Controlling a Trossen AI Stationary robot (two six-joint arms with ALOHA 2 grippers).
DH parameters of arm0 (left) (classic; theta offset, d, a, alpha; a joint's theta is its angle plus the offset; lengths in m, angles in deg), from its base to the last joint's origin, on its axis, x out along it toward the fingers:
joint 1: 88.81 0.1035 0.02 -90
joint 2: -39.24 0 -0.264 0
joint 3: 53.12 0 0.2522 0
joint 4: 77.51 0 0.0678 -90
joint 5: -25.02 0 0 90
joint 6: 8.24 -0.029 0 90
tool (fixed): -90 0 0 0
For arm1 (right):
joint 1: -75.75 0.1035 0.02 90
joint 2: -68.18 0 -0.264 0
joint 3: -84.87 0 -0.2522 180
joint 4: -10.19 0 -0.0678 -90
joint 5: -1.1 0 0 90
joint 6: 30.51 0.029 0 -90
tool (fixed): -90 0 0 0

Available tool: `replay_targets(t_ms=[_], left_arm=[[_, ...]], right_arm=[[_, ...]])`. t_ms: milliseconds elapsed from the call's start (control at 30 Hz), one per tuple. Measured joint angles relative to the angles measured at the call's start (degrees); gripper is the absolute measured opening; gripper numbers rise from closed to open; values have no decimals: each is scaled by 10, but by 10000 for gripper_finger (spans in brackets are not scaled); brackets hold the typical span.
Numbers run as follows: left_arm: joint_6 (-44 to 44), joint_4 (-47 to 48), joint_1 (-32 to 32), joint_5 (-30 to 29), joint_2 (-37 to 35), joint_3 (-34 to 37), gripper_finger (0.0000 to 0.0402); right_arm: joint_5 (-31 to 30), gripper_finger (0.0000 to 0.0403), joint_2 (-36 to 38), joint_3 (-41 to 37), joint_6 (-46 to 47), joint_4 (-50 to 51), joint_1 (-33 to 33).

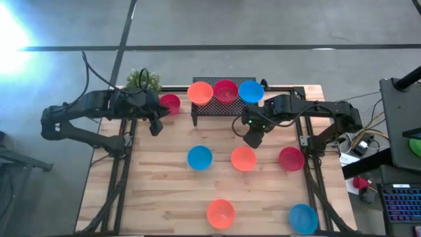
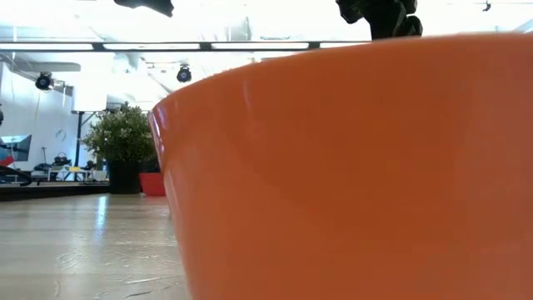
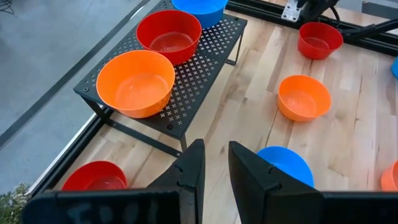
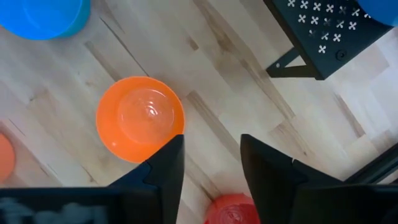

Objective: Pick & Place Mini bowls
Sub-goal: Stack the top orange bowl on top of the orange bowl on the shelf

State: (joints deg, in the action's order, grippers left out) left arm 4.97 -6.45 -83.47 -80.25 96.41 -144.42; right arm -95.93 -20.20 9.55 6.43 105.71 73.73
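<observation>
Three bowls (image 1: pixel 225 91) sat on the rack (image 1: pixel 223 107), while the right gripper (image 4: pixel 210 163), jaws apart and empty, hung beside an orange bowl (image 4: pixel 140 118) on the table (image 1: pixel 164 191).

You had two dark, near-black arms of jointed segments. The left arm (image 1: pixel 92 112) carried a thin black cable looping off its upper link. The right arm (image 1: pixel 309 112) showed small green indicator lights near its wrist. The left gripper (image 3: pixel 214 177) ended in two flat, matte black, wedge-shaped fingers. The right gripper (image 4: pixel 210 168) bore the same black, angular fingers.
</observation>
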Motion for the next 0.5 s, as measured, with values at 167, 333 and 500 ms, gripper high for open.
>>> replay_targets(t_ms=[167,333,500], left_arm=[[0,0,0,0,0,0,64],[0,0,0,0,0,0,64],[0,1,0,0,0,0,64]], right_arm=[[0,162,0,0,0,-1,0],[0,160,0,0,7,-2,0],[0,162,0,-17,59,-19,1]])
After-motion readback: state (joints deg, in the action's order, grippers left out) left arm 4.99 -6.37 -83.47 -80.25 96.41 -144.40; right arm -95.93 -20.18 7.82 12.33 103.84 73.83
